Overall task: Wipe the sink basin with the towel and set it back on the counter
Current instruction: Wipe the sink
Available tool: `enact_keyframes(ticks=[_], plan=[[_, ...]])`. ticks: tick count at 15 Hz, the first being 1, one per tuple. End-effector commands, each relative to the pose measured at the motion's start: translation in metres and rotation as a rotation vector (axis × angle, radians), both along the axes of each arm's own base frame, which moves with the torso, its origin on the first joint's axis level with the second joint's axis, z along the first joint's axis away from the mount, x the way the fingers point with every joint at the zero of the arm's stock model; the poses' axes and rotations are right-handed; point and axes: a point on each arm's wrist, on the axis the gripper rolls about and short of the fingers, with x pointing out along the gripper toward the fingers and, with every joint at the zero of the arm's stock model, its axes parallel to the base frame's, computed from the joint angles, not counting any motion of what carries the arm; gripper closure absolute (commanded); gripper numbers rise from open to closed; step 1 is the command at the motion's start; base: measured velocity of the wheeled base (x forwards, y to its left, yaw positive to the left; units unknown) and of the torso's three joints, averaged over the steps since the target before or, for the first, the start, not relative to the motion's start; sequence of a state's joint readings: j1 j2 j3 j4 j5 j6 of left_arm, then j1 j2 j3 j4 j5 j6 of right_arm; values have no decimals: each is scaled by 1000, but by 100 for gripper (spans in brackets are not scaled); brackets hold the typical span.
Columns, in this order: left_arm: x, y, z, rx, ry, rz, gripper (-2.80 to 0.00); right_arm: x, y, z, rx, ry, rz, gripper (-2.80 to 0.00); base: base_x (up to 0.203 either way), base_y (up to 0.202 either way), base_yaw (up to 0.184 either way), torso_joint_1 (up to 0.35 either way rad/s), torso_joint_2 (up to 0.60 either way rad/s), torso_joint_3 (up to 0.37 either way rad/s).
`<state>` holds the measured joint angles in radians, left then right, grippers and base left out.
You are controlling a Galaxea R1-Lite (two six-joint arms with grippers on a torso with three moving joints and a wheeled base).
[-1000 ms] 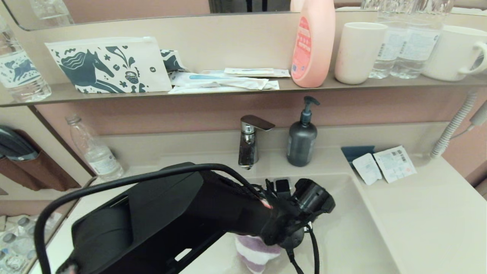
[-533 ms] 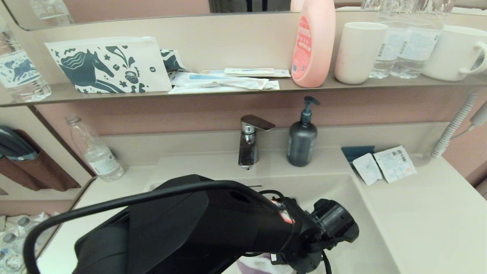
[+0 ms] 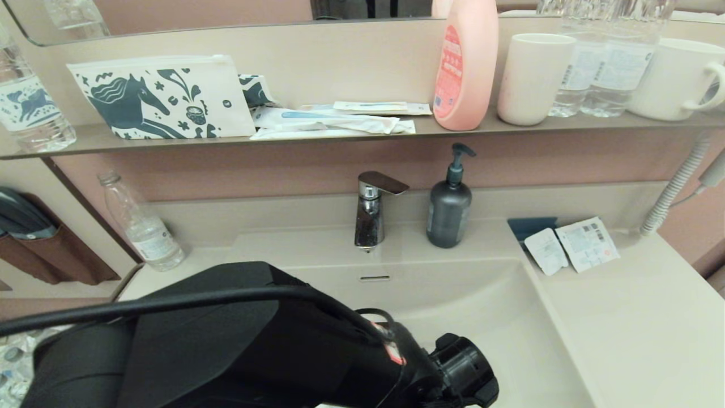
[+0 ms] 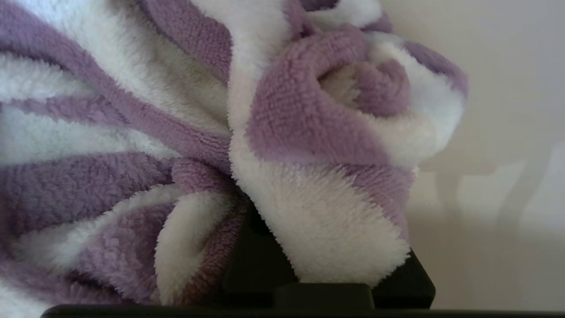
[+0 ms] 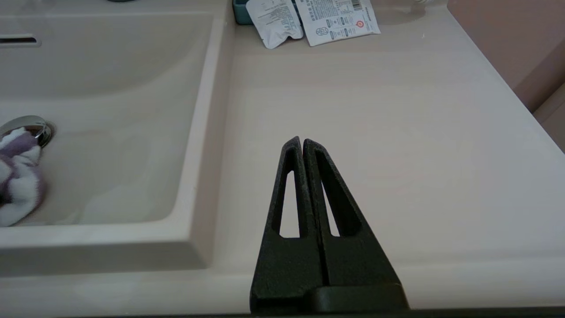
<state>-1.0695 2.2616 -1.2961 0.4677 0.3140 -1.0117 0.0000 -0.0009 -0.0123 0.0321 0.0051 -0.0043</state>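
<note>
Terry towel (image 4: 229, 145) hides the left tool's tips.

Nothing printed here is showing clearly enough to read. The two sachets (image 5: 311, 20) on the counter (image 5: 375, 145) are carrying small print and a barcode, all illegible.

Fluffy terry towel (image 4: 273, 145) (striped); smooth, glossy basin (image 5: 110, 88).

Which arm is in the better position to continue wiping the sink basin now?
The left. The left gripper is shut on the towel down in the sink basin, beside the drain plug. The right gripper is shut and empty above the counter.
</note>
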Motion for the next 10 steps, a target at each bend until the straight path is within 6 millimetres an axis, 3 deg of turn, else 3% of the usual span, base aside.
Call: enact_keyframes(ticks=[1, 6, 10], plan=[[5, 35, 3, 27, 9, 13, 0, 0, 0, 0, 0, 1, 0, 0, 0, 0, 0, 0, 0, 0], [47, 108, 0, 6, -41, -109, 0, 0, 0, 0, 0, 1, 0, 0, 0, 0, 0, 0, 0, 0], [79, 132, -8, 5, -125, -161, 0, 0, 0, 0, 0, 1, 0, 0, 0, 0, 0, 0, 0, 0]])
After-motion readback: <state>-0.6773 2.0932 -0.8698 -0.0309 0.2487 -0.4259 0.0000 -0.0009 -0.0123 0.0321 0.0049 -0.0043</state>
